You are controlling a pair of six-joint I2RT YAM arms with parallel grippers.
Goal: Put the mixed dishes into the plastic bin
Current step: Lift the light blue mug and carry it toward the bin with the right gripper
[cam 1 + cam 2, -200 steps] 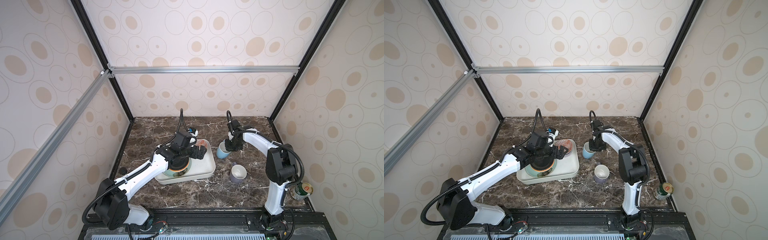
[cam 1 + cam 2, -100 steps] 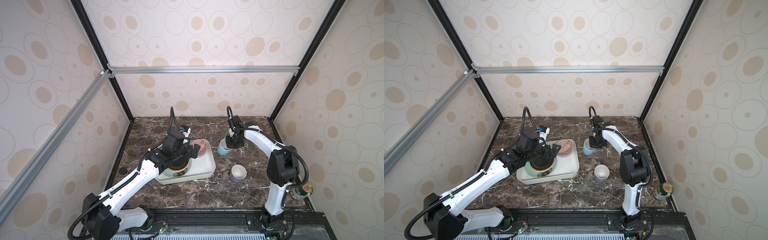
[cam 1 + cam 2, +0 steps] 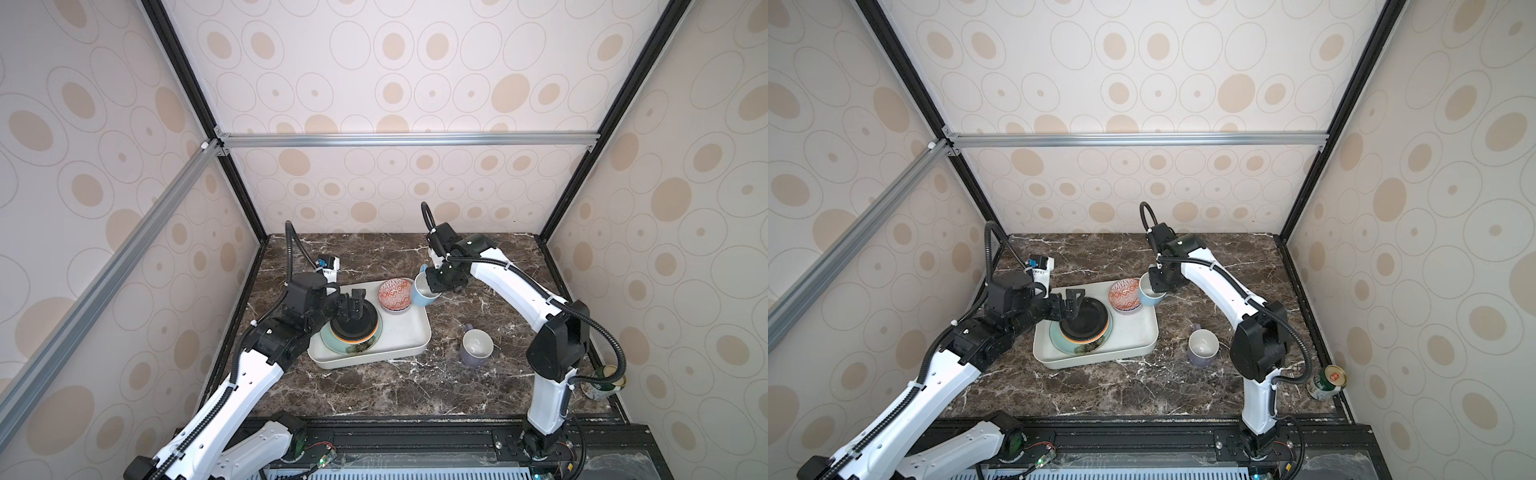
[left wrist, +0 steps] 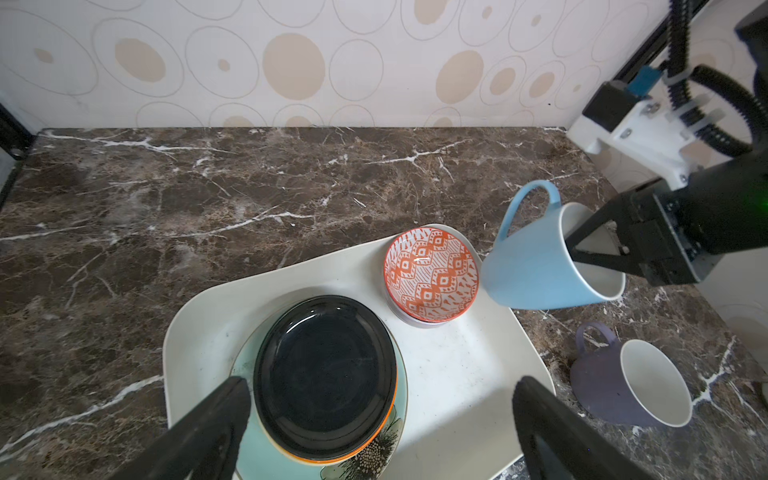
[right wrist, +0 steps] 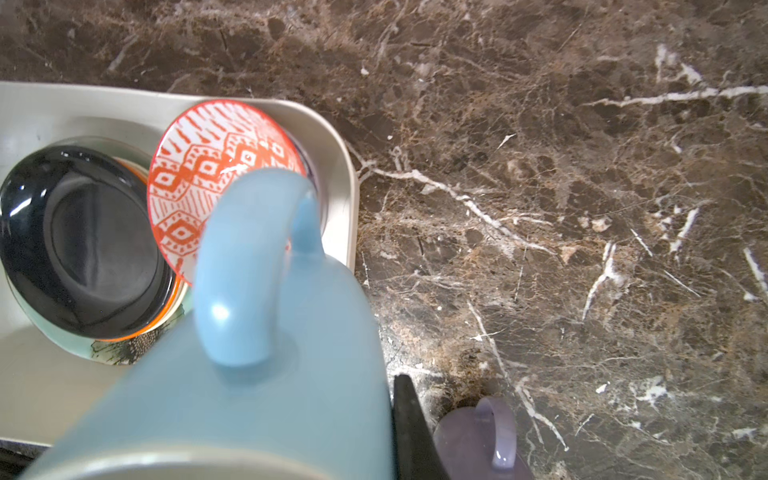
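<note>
**Top views.** In both top views the shallow white rectangular plastic bin [image 3: 409,332] lies on the dark marble surface [image 3: 374,390]. It holds a black orange-rimmed plate [image 3: 357,330] stacked on a teal flower plate [image 3: 332,343], with a red-patterned bowl [image 3: 395,294] in the far corner. The right gripper [image 3: 432,286] is clamped on the rim of the light blue ceramic mug [image 3: 419,296]. The mug hangs tilted over the bin's far right corner, just beside the bowl. The purple mug [image 3: 477,347] stands on the surface outside the bin.

**Left wrist view.** The left gripper [image 4: 382,390] hovers above the plate stack, fingers wide apart and empty. The right gripper's pinch on the mug wall leaves the base free, which suits set-down.

**Right wrist view.** The mug handle [image 5: 220,270] faces the camera. Bare bin floor beside the stack is the likely landing spot. Whether the mug touches the bin rim cannot be told.
</note>
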